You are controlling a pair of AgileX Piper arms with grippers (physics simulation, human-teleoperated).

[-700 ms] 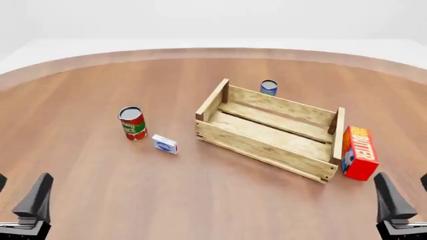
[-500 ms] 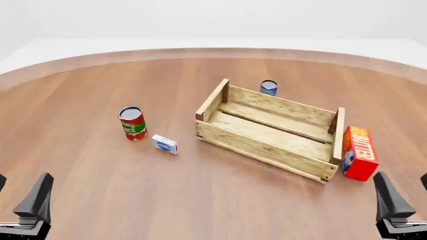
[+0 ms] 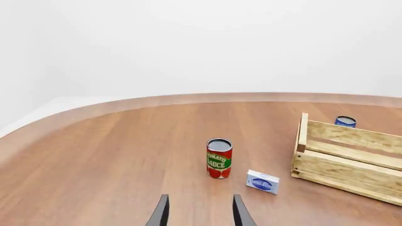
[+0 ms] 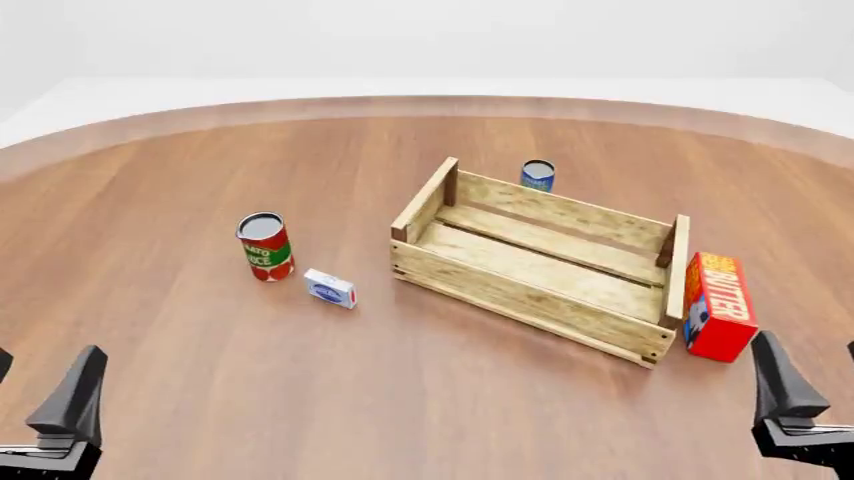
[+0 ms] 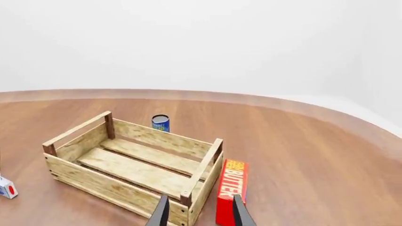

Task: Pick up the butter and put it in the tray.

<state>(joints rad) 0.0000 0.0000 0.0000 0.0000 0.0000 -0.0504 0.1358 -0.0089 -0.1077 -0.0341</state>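
Note:
The butter (image 4: 721, 305), a red carton with orange lettering, lies flat on the table just off the right end board of the tray (image 4: 534, 295), a light wooden slatted crate that holds nothing. My right gripper (image 4: 817, 388) is open and empty, low at the front right, a short way in front of the butter. In the right wrist view the butter (image 5: 231, 190) lies beside the tray (image 5: 94, 181), just beyond my open gripper (image 5: 199, 214). My left gripper (image 4: 34, 402) is open and empty at the front left, far from both.
A tomato sauce can (image 4: 264, 245) and a small white-and-blue box (image 4: 328, 288) stand left of the tray. A small blue can (image 4: 538, 175) stands behind it. The left wrist view shows the can (image 3: 219, 158), the box (image 3: 262, 181) and the tray's left end (image 3: 302, 141).

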